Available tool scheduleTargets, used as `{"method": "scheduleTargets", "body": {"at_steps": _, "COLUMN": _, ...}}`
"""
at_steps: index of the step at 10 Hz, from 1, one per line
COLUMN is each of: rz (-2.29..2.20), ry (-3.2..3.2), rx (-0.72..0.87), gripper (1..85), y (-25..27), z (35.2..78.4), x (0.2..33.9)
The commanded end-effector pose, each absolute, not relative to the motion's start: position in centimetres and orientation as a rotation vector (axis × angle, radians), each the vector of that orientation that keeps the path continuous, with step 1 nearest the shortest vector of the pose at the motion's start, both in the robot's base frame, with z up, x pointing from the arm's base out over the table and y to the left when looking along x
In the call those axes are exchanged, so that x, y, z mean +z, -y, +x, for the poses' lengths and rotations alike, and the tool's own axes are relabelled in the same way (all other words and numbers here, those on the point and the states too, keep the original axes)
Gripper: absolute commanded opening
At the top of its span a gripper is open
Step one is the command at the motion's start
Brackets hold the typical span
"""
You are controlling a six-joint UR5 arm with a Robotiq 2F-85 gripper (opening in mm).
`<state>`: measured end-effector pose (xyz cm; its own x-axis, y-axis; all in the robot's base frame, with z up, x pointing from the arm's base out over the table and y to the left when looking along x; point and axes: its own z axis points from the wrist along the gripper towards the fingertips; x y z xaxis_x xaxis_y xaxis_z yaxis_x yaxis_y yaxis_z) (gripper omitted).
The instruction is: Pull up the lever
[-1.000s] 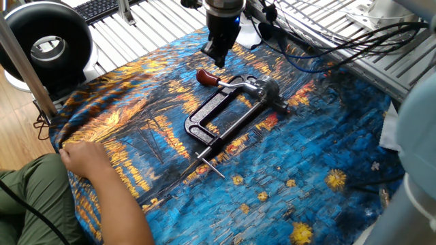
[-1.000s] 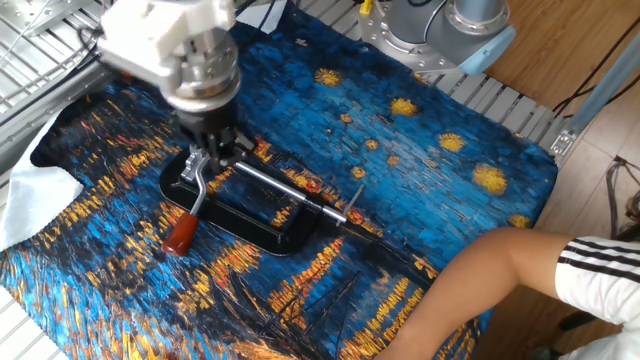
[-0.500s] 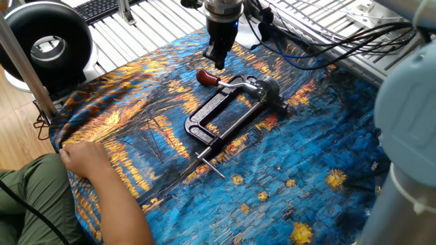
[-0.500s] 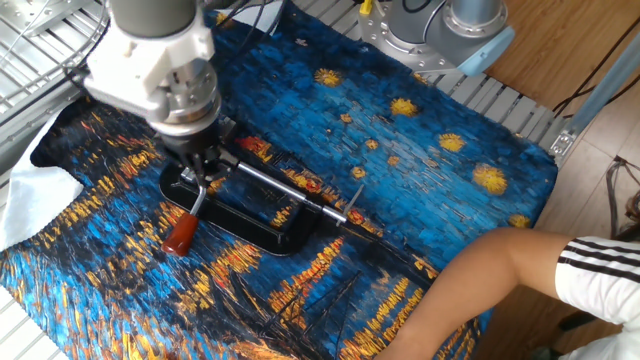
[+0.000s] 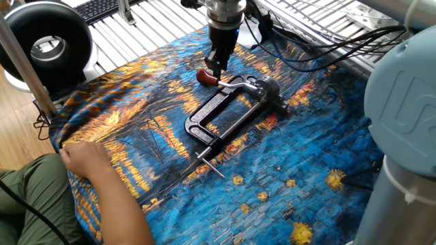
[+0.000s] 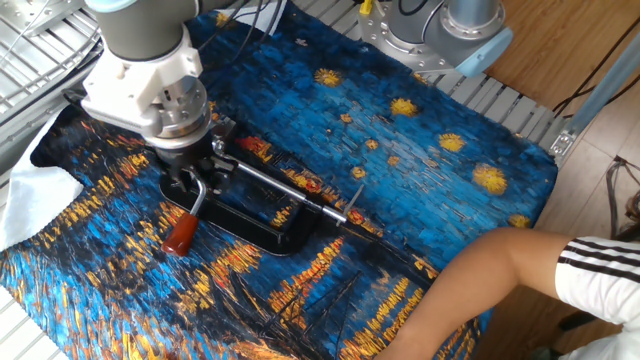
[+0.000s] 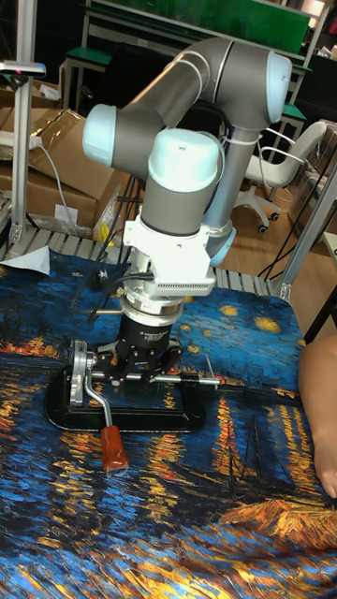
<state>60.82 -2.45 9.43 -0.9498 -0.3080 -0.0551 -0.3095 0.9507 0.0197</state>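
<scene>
The lever [image 5: 219, 82] is a short silver arm with a reddish-brown knob [image 5: 204, 76], lying low on the cloth and hinged to the grey head of the black clamp [image 5: 204, 117]. The other fixed view shows the lever [image 6: 195, 198] and its knob [image 6: 180, 233] pointing toward the near left. My gripper [image 5: 216, 66] stands upright right over the lever arm near the knob. Its fingers [image 6: 181, 181] are apart on either side of the arm, so it looks open. The tall view has the gripper [image 7: 148, 365] behind the clamp [image 7: 131, 412], the knob [image 7: 114, 449] in front.
A thin screw rod with a small crossbar [image 5: 211, 163] sticks out of the clamp's other end. A person's hand [image 5: 85, 158] presses the painted cloth at its edge, and the forearm [image 6: 500, 270] reaches in. Cables [image 5: 320, 47] and metal racks lie behind the arm.
My gripper has dropped lower and slid along the lever toward the knob end. Lever, clamp and the person's hand have stayed put.
</scene>
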Motion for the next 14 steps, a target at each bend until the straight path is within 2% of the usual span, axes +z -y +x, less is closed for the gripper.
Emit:
{"method": "scheduleTargets", "body": {"at_steps": 1, "rz": -0.453, "ry": -3.051, "rx": 0.045, "gripper": 79.7, "y": 2.9, "z": 61.0, "x": 8.9}}
{"method": "scheduleTargets", "body": {"at_steps": 10, "rz": -0.276, "ry": -3.071, "rx": 0.1, "gripper": 76.0, "y": 2.2, "z": 60.8, "x": 9.0}}
{"method": "scheduleTargets", "body": {"at_steps": 14, "rz": -0.262, "ry": -3.095, "rx": 0.056, "gripper": 74.0, "y": 3.2, "z": 63.4, "x": 5.2}}
